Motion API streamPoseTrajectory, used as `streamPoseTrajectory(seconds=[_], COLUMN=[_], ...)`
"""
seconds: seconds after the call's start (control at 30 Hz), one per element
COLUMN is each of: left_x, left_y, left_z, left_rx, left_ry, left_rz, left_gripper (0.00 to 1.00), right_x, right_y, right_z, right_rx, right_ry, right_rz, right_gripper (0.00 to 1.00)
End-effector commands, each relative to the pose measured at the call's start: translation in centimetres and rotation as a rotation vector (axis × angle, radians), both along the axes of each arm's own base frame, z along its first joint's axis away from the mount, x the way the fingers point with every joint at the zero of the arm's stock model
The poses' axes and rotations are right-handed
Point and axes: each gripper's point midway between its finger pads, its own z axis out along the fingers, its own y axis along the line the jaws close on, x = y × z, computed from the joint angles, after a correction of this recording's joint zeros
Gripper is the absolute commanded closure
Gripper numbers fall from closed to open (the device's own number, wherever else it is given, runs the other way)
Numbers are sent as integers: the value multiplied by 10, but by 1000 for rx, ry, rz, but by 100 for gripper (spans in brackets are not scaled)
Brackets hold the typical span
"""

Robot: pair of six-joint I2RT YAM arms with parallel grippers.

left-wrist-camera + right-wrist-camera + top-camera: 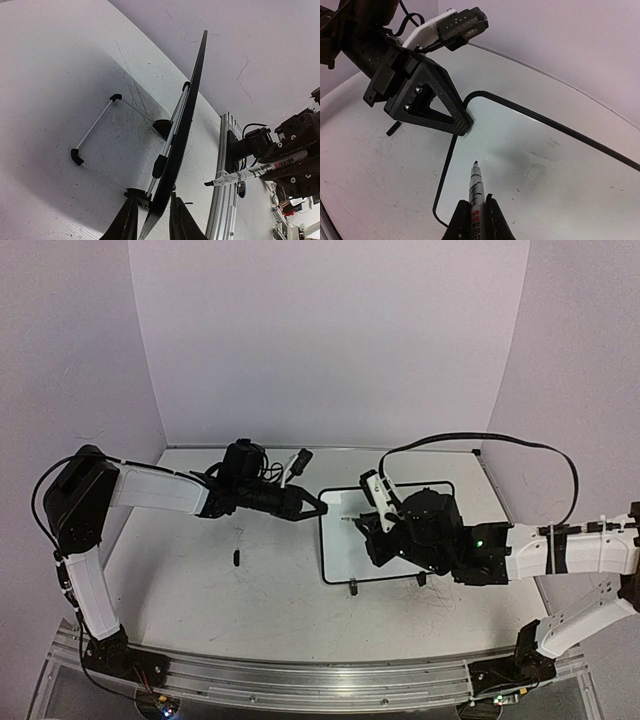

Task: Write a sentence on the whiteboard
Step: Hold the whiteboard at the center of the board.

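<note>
Two tools share one board: the right tool (476,202) pinches a marker (475,184), its tip just above the whiteboard (545,165), which leans on its wire stand (95,127) mid-surface (200,570). The left tool (152,200) narrowly straddles its far-left corner; clamped or not, I cannot tell. A loose hold there could let writing pressure tip or slide the board.

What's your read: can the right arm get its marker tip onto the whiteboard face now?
Likely yes. The marker tip hangs just above the bare whiteboard; the left end effector sits astride only the far corner edge, leaving the face open.
</note>
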Motion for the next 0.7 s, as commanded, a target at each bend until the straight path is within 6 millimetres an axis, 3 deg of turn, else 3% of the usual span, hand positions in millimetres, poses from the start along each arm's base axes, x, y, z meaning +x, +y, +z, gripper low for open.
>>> streamPoseTrajectory(seconds=[0.0,0.37,0.67], left_x=[4,5,5], left_y=[-4,-3,-2], left_z=[16,10,9], left_rx=[-47,-38,-34], left_ry=[-43,-42,-46], left_rz=[-21,-19,-15], left_gripper=[83,94,100], right_x=[5,10,18], right_y=[16,28,20], right_z=[28,28,30], right_rx=[82,108,116], right_ry=[-53,-60,-77], right_rz=[5,-24,-116], right_gripper=[100,100,100])
